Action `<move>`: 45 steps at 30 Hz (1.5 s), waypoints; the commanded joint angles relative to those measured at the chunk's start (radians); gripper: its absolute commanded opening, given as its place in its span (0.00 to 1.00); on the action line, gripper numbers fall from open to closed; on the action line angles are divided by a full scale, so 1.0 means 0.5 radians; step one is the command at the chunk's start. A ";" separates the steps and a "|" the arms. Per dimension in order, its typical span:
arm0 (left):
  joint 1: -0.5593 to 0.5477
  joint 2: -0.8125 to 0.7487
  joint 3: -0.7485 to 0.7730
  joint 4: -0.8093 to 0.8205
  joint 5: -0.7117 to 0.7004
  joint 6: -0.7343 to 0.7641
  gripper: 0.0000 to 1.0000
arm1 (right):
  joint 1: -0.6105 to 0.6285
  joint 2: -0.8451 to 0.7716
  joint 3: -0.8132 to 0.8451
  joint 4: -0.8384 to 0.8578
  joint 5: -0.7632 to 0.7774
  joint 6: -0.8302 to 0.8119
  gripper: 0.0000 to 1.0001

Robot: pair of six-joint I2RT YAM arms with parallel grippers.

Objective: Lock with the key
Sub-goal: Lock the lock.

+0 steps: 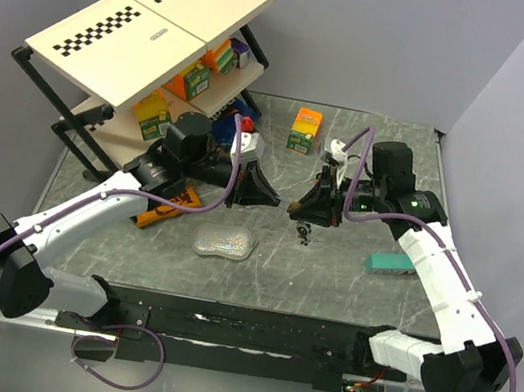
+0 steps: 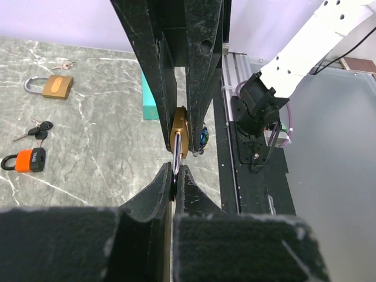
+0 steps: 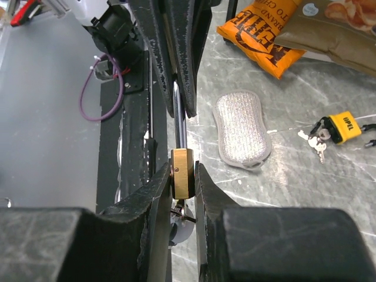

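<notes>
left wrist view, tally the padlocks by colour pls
brass: 2 (held brass padlock, loose brass padlock)
orange: 1 (orange padlock)
total: 3

The padlock (image 3: 181, 172) has a brushed brass body and a polished steel shackle (image 3: 180, 117). The fingers (image 3: 154, 200) of the right gripper (image 3: 183, 170) are matt black plastic with a rough, speckled grain. The table (image 3: 329, 194) looks like smooth grey marbled stone. The sponge (image 3: 242, 127) is silvery, glittering mesh, and the snack bag (image 3: 258, 32) is glossy orange film.
</notes>
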 commanded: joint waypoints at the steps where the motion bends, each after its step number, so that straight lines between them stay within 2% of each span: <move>1: -0.196 0.092 -0.005 0.124 0.129 0.025 0.01 | 0.112 0.059 0.085 0.581 -0.243 0.132 0.00; 4: -0.114 0.086 -0.008 0.124 0.172 0.059 0.01 | 0.106 0.056 0.088 0.461 -0.219 0.040 0.00; 7: 0.037 0.089 0.007 0.136 0.224 -0.057 0.01 | 0.066 0.044 0.091 0.265 -0.170 -0.055 0.00; 8: 0.070 0.089 0.037 0.115 0.230 -0.045 0.01 | 0.047 0.044 0.091 0.207 -0.173 -0.092 0.15; 10: 0.150 0.080 0.074 0.014 0.243 0.025 0.01 | -0.032 0.059 0.106 0.041 -0.176 -0.117 0.34; 11: 0.169 0.077 0.105 -0.044 0.246 0.101 0.01 | -0.066 0.065 0.109 -0.008 -0.182 -0.153 0.50; 14: 0.221 0.056 0.139 -0.161 0.264 0.200 0.01 | -0.173 0.056 0.112 -0.174 -0.151 -0.260 0.60; 21: 0.236 0.006 0.108 -0.110 0.280 0.133 0.01 | -0.250 0.053 0.134 -0.410 -0.087 -0.463 0.61; 26: 0.236 -0.012 0.099 -0.048 0.295 0.059 0.01 | -0.226 0.050 0.085 -0.178 -0.053 -0.295 0.60; 36: 0.233 -0.036 0.065 -0.008 0.304 -0.054 0.01 | -0.091 0.111 0.112 -0.085 0.024 -0.258 0.53; 41: 0.236 -0.040 0.056 -0.008 0.286 -0.057 0.01 | -0.072 0.096 0.082 -0.024 0.045 -0.215 0.42; 45: 0.236 -0.046 0.044 0.044 0.280 -0.076 0.01 | -0.072 0.099 0.076 -0.030 0.064 -0.224 0.28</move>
